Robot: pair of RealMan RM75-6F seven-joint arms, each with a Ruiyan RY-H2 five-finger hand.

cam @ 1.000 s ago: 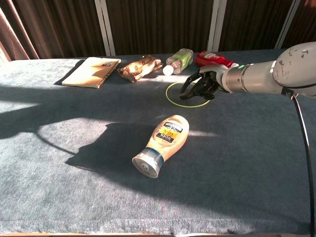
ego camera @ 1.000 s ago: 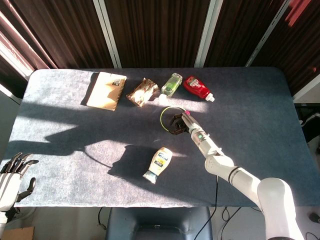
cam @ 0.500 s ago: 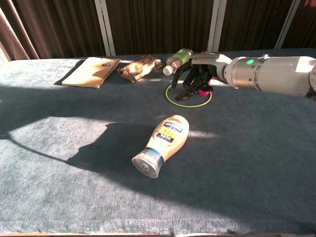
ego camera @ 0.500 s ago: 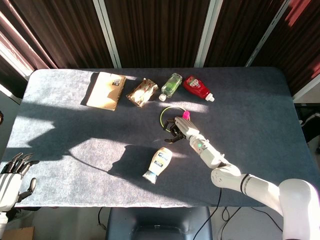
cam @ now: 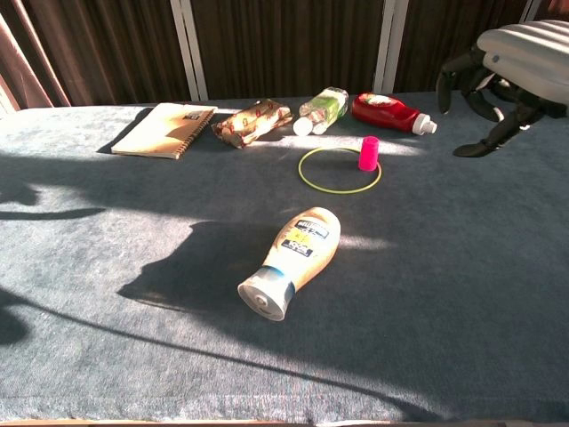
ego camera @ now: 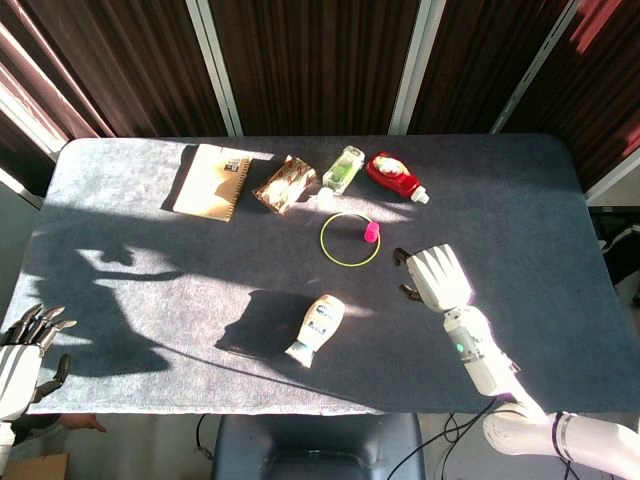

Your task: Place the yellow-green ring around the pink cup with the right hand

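Thin yellow-green ring (ego camera: pixel 350 239) flat on table; small pink cup (ego camera: pixel 371 232) upright inside it, against right edge.

Table cover (ego camera: pixel 150 240) — matt, felt-like cloth; pink cup (ego camera: pixel 371 232) smooth plastic; red bottle (cam: pixel 384 110) — glossy plastic.

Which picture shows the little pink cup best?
The chest view: the pink cup looks bigger there, standing upright just inside the yellow-green ring at its right edge. The head view shows it from above as a tiny pink spot.
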